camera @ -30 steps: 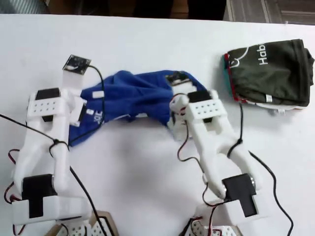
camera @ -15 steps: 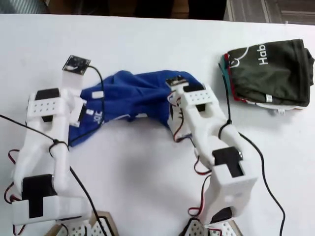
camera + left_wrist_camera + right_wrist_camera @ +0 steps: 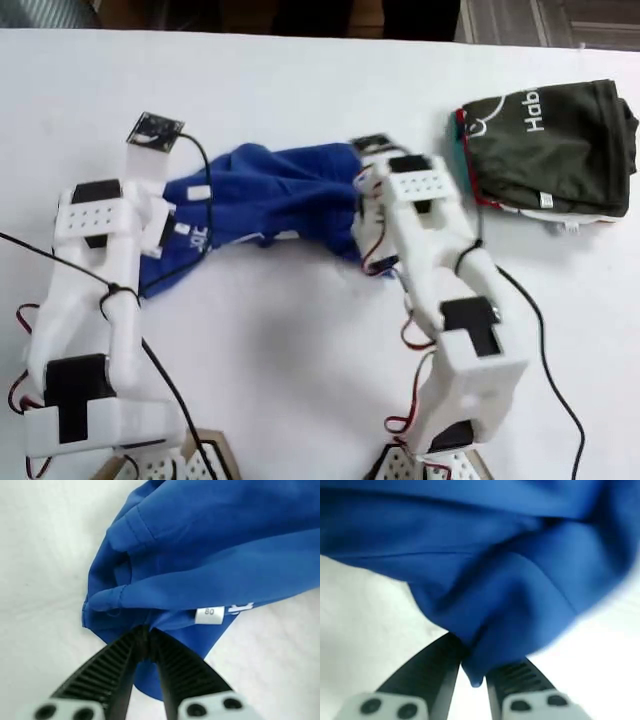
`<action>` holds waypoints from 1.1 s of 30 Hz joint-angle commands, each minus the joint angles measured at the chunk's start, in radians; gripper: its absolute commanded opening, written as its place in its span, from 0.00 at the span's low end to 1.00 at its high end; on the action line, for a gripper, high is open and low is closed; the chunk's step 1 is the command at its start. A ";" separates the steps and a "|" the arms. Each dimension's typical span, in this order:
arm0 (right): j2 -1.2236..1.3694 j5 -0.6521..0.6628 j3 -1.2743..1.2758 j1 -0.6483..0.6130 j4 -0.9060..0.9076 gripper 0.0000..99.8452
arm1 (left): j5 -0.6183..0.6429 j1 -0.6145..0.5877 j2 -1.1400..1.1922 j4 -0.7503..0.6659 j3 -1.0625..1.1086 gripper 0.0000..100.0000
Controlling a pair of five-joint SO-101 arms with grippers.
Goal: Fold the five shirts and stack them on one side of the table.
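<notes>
A blue shirt (image 3: 270,195) lies bunched across the middle of the white table (image 3: 300,80), stretched between both arms. My left gripper (image 3: 146,642) is shut on the blue shirt (image 3: 210,565) at its left end, next to a small white size label (image 3: 209,614). My right gripper (image 3: 470,662) is shut on a fold of the blue shirt (image 3: 485,580) at its right end. In the high view the left arm (image 3: 100,240) and the right arm (image 3: 425,230) hide the pinched edges. A stack of folded shirts (image 3: 545,150), dark green on top, rests at the table's right side.
Black and red cables (image 3: 200,160) run from both arms over the cloth and table. The table's far edge (image 3: 300,32) meets a dark floor. Bare table lies in front of the blue shirt, between the two arm bases.
The right arm has swung over and shifted to the right, toward the folded stack, drawing the blue shirt's right end with it. The left arm has stayed still.
</notes>
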 commanded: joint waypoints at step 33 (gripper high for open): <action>-0.888 0.295 0.683 0.449 -0.341 0.02 | -0.087 0.262 -0.051 0.247 -0.266 0.17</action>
